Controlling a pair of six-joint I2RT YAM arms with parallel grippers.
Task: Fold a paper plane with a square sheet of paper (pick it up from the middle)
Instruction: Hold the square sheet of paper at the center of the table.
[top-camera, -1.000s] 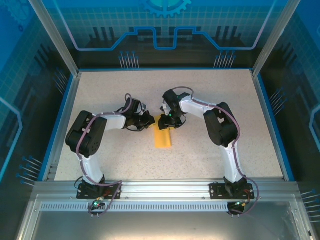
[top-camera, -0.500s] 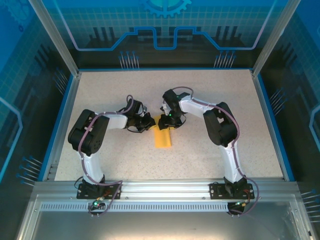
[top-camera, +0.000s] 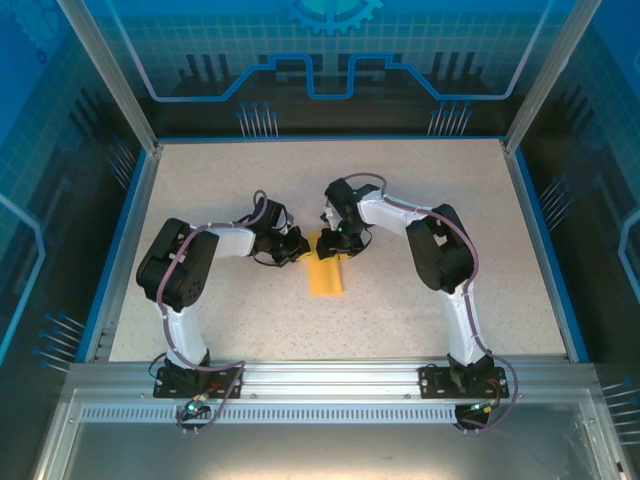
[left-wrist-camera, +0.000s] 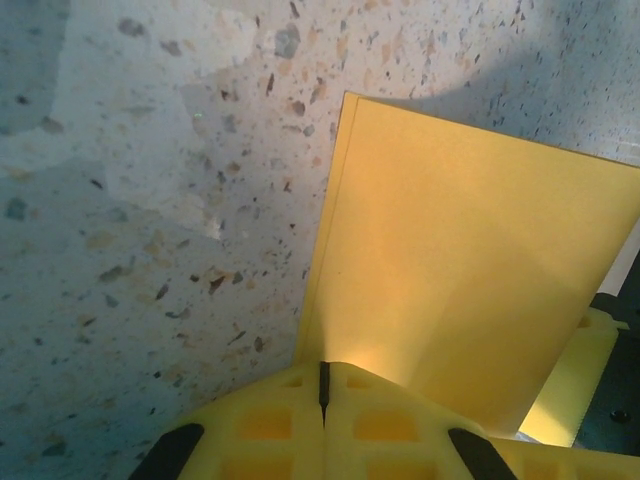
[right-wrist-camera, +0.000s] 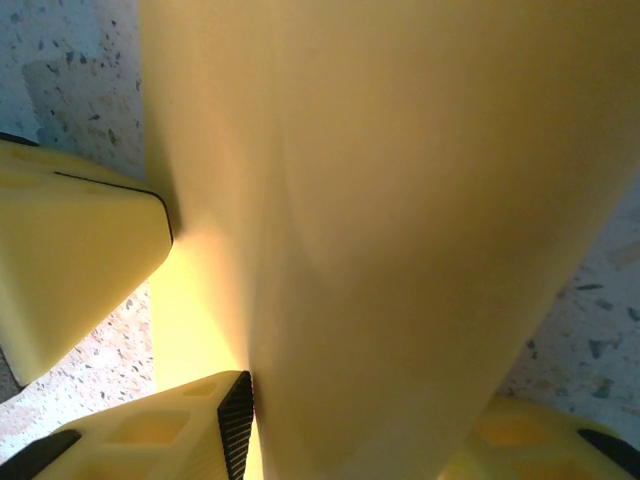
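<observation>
I see the thin orange-yellow square sheet of paper (top-camera: 327, 272) folded into a narrow strip, lying mid-table, its far end lifted; up close its surface (left-wrist-camera: 460, 280) looks plain.

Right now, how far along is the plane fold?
Done: the square sheet of paper is already a narrow doubled strip, its layered edge showing in the left wrist view. In hand: the left tool is shut at the strip's far end, and the right tool straddles the paper, which bulges up between its fingers. Left: no pointed nose or wing creases visible yet, so most folds remain.
</observation>
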